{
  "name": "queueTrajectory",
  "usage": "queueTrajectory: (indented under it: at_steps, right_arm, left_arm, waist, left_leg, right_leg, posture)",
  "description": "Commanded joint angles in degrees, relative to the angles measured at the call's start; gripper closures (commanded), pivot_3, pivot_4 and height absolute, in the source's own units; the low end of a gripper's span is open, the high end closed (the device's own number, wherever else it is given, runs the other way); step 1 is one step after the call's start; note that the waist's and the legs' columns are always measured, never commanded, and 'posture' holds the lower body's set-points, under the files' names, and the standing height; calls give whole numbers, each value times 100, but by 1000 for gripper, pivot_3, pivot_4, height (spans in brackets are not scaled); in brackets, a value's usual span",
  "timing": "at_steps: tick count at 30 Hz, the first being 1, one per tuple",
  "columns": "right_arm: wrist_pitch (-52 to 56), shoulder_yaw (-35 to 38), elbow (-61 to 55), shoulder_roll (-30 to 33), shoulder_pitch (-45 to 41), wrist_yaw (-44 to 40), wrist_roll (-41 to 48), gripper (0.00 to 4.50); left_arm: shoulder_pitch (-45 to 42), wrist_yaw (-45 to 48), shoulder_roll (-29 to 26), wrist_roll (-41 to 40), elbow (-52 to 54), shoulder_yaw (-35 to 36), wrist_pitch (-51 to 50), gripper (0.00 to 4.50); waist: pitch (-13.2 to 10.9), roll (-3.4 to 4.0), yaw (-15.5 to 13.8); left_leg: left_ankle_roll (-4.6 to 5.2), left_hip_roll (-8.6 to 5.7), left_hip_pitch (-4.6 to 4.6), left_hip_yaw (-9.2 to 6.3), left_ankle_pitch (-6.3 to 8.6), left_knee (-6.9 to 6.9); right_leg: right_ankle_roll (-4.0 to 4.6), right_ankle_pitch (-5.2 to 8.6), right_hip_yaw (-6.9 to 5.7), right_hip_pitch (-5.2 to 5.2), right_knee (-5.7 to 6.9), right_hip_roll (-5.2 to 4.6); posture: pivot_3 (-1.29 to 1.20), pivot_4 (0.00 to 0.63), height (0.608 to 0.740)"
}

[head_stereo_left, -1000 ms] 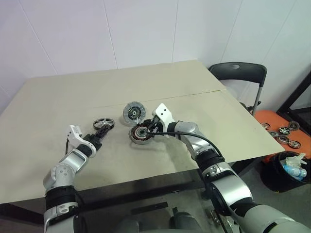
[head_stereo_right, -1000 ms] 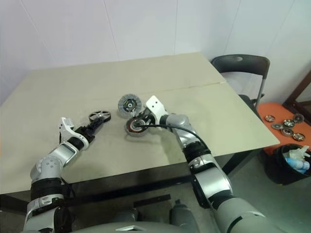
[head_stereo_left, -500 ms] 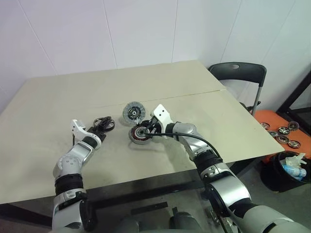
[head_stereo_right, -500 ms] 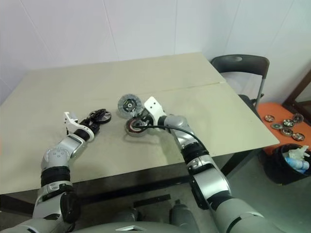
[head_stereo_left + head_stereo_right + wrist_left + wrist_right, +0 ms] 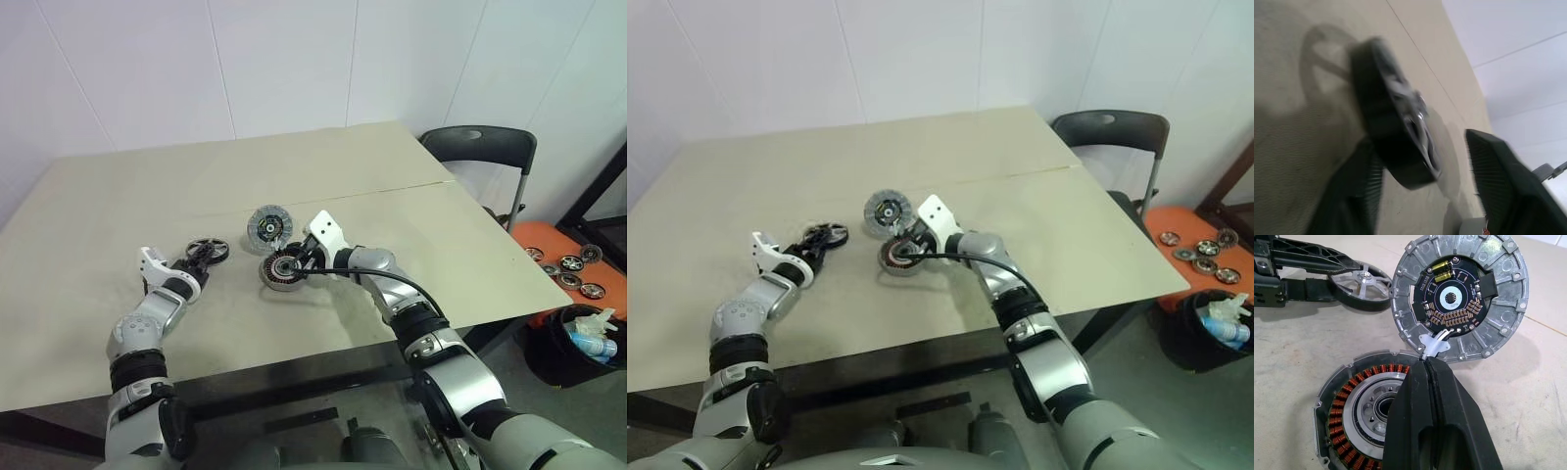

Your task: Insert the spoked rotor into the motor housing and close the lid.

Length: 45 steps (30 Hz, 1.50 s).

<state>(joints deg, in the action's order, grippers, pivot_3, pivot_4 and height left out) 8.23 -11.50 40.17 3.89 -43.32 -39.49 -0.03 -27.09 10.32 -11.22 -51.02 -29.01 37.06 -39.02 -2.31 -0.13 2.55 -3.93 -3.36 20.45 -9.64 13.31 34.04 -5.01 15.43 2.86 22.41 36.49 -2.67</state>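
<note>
Left wrist view showed the spoked rotor (image 5: pixel 1396 132) lying flat on the table between the left gripper's (image 5: pixel 201 259) part-open fingers (image 5: pixel 1501 181), while the right gripper's (image 5: pixel 1427 363) closed fingers rested over the motor housing (image 5: pixel 1359 406), empty.

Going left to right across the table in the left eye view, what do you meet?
Left gripper → rotor → lid → housing → right gripper; off the table, chair.
</note>
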Motion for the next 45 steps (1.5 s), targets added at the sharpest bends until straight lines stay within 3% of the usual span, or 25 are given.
queueTrajectory:
  at_steps: [1,4,6,11,14,17,22,27,33,38,45]
  right_arm:
    - [-52,3,-265,50,-18,-4,-17,4500]
    - [-29,19,-331,81,8,-3,-18,4500]
    - [-12,22,-366,92,16,10,-14,4500]
    - [20,9,-410,114,49,38,-29,4500]
    - [21,-8,-407,127,61,54,-58,4500]
    - [18,-5,-399,108,76,74,-78,4500]
    - [14,-17,-375,49,75,116,-89,4500]
    - [166,186,-544,151,21,-113,188,4500]
    - [649,346,-1047,679,77,-1070,688,4500]
    - [685,272,-992,1009,102,-1269,593,4500]
    - [702,186,-952,976,82,-1330,565,4500]
  left_arm:
    - [-59,-65,61,-153,77,93,32,1815]
    - [-64,-85,96,-143,13,99,54,1815]
    - [-87,-116,105,-123,-55,115,94,2167]
    - [-187,-108,116,-110,-154,103,168,3700]
    - [-229,-61,131,-128,-187,89,204,3700]
    - [-234,-87,152,-100,-265,100,305,4044]
    - [-149,3,226,-205,-4,75,298,4044]
    - [389,267,373,-954,1228,146,-232,4044]
    - [1435,245,395,-2428,2746,240,-1121,4044]
    - [2296,573,285,-3500,3565,40,-1605,4044]
    - [2047,808,286,-3189,3371,-998,-1667,4044]
  waist:
    - [0,0,0]
    - [0,0,3]
    - [0,0,5]
    - [1,-2,3]
    - [1,-2,2]
    - [1,-2,-1]
    - [1,-2,1]
    - [0,-4,7]
    - [0,-4,1]
    - [-2,-8,-4]
    - [-2,-10,-44]
  left_leg:
    - [0,0,0,0,0,0]
    - [0,0,-1,0,0,1]
    - [0,0,-1,0,0,1]
    - [0,0,-1,0,0,1]
    - [0,0,-1,1,0,2]
    - [0,0,-1,0,0,5]
    - [0,0,-2,0,0,10]
    - [0,2,2,2,0,10]
    - [0,4,2,3,1,11]
    - [0,4,-2,5,1,14]
    - [-1,0,-5,9,0,25]
  right_leg:
    - [0,0,0,0,0,0]
    - [0,0,0,0,0,0]
    - [0,0,0,0,1,0]
    - [-1,0,0,0,1,1]
    - [-1,0,0,-1,1,1]
    - [-1,0,0,-1,2,1]
    - [-1,-1,0,-1,9,1]
    - [-2,-1,2,2,9,0]
    - [-1,0,3,-1,6,-2]
    - [6,5,1,-6,6,1]
    - [22,13,0,-18,5,1]
  posture:
    - [0,0,740]
    - [0,0,740]
    - [0,0,740]
    - [0,0,740]
    - [0,0,740]
    - [0,0,740]
    - [0,0,740]
    - [0,0,740]
    - [0,0,740]
    - [0,0,740]
    - [0,0,740]
